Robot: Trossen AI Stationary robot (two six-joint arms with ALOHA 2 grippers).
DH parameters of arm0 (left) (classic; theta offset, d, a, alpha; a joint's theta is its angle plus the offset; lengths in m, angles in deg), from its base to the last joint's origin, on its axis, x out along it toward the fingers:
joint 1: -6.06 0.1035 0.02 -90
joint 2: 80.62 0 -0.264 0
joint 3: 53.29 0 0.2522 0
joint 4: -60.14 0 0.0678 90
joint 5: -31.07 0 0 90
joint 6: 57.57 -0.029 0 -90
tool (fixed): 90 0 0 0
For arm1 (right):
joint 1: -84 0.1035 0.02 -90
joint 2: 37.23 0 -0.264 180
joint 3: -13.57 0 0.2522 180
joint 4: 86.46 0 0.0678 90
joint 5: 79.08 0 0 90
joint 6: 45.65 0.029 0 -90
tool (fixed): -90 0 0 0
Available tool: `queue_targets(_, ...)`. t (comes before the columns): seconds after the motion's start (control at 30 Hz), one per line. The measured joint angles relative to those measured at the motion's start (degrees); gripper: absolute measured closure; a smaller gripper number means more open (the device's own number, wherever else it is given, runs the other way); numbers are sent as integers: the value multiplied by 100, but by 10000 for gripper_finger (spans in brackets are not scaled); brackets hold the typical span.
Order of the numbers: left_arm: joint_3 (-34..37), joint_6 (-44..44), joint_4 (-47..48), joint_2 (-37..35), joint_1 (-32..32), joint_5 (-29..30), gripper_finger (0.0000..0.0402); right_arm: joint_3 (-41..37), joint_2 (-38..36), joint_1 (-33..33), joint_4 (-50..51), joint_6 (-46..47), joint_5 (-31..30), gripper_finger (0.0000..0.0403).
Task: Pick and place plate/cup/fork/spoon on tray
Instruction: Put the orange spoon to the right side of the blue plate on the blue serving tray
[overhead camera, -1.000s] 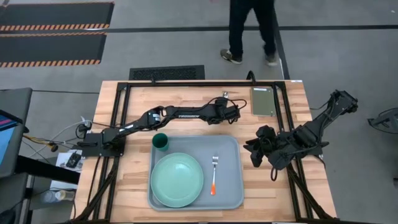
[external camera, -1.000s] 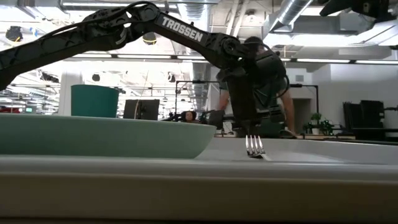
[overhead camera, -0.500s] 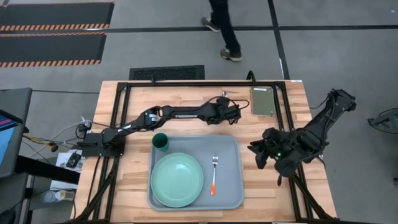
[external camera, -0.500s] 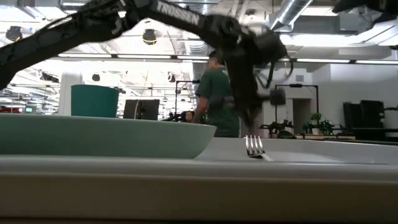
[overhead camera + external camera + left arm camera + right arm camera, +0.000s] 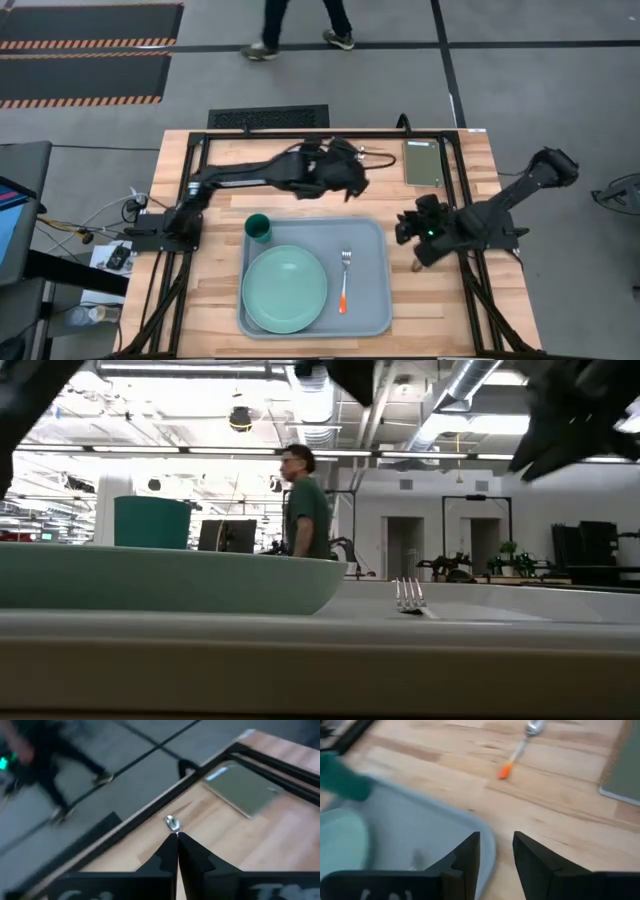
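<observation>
The mint-green plate (image 5: 285, 290) and the fork (image 5: 344, 280) lie on the grey-blue tray (image 5: 372, 312). The dark teal cup (image 5: 258, 228) stands at the tray's far left corner. The spoon (image 5: 520, 747) lies flat on the wood beyond the tray, with its orange handle end toward the tray. My left gripper (image 5: 356, 186) is shut and raised above the spoon, touching nothing. The spoon's bowl (image 5: 172, 823) shows just past its fingertips (image 5: 170, 845). My right gripper (image 5: 405, 232) is open and empty, beside the tray's far right corner.
A flat olive-green block (image 5: 422, 162) lies at the table's far right, close to the spoon. A black frame (image 5: 330, 133) runs round the tabletop. A person (image 5: 305, 510) walks on the floor beyond the far edge.
My left gripper has lifted away from the spoon and drawn a little toward the table's left, rising out of the low view. My right gripper has moved toward the far edge and the tray's far right corner. The person behind the table has walked to the left.
</observation>
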Motion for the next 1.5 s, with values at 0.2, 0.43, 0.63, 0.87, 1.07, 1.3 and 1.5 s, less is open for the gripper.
queue_targets(0.2, 2, -512, 678, -1014, -479, 140, 387, -420, 2, -1399, -1262, -1368, 195, 198)
queue_targets(0.43, 0, 728, 2395, -1875, -876, 123, 294, -507, 169, -3118, -2994, -3447, 908, 144)
queue_targets(0.63, 1037, 1492, 2434, -2615, -1397, -82, 186, -507, 1276, -4076, -3925, -4141, 1571, 142)
queue_targets(0.87, 3234, 2801, 1954, -3704, -1717, 75, 136, 77, 2811, -4783, -4545, -4392, 2265, 142)
queue_targets(1.07, 5028, 3119, 672, -4537, -1715, -153, 136, 778, 3765, -4936, -4388, -4539, 2398, 142)
queue_targets(1.3, 6411, 3153, -649, -5074, -1709, -292, 145, 1301, 4418, -5155, -3652, -4252, 2419, 142)
queue_targets(1.5, 6906, 3167, -992, -5124, -1705, -316, 147, 1433, 4670, -5372, -3541, -4067, 3000, 170)
